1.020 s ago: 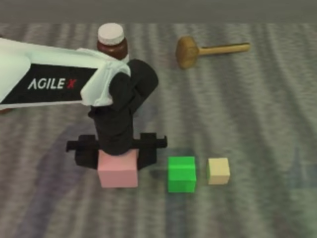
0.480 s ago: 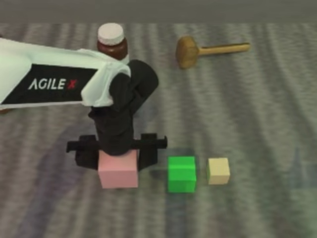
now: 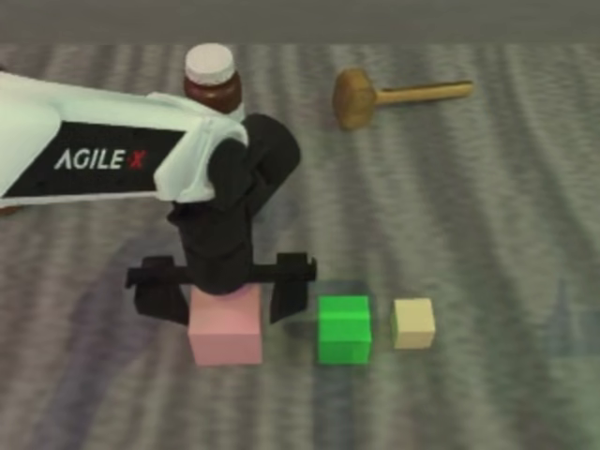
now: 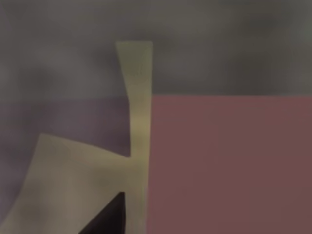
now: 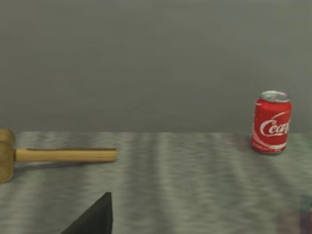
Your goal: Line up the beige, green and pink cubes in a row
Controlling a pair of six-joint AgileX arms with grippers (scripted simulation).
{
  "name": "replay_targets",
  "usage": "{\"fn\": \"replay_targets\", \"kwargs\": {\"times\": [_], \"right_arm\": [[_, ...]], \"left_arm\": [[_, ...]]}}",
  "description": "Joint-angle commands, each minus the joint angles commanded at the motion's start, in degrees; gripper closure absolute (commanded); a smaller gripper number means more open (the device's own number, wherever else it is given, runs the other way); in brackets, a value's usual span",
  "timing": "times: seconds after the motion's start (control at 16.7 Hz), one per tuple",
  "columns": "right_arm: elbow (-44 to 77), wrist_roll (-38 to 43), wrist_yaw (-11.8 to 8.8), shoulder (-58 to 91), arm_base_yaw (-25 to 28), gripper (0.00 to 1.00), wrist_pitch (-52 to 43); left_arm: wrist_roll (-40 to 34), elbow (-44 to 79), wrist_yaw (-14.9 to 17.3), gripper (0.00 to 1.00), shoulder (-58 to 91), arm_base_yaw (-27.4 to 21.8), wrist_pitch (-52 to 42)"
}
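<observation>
Overhead, your left gripper (image 3: 223, 292) stood low over the pink cube (image 3: 226, 325), its jaws spread wider than the cube, one finger on each side and neither visibly touching it. The pink cube sat on the table (image 3: 469, 206) at the left end of a row; the green cube (image 3: 344, 328) lay near it to the right, apart, and the beige cube (image 3: 413, 323) sat just beside the green one with a narrow gap. All three rested flat in roughly one line across the near part of the table.

As to containers, you had a brown white-capped bottle (image 3: 211, 79) upright at the far side, partly behind the left arm, cap on, contents not visible. A wooden mallet (image 3: 394, 96) lay flat to its right, well apart from the cubes.

The left wrist view showed what the top view could not: one dark fingertip beside the pink cube's face at close range; whether it touched could not be told there. The right wrist view alone showed a red cola can (image 5: 271, 122) standing upright at the table's far edge, contents unseen, with the mallet on the same surface. Your right gripper did not appear in the top view, and its jaws could not be judged.
</observation>
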Motion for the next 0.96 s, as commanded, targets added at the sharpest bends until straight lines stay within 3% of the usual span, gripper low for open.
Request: {"fn": "replay_targets", "kwargs": {"times": [0.48,0.96], "right_arm": [[0.00,0.00,0.00,0.00,0.00,0.00,0.00],[0.00,0.00,0.00,0.00,0.00,0.00,0.00]], "left_arm": [[-0.06,0.82,-0.01,0.00,-0.36,0.13,-1.00],[-0.21,8.98,-0.04,0.00,-5.73,1.11,-14.68]]}}
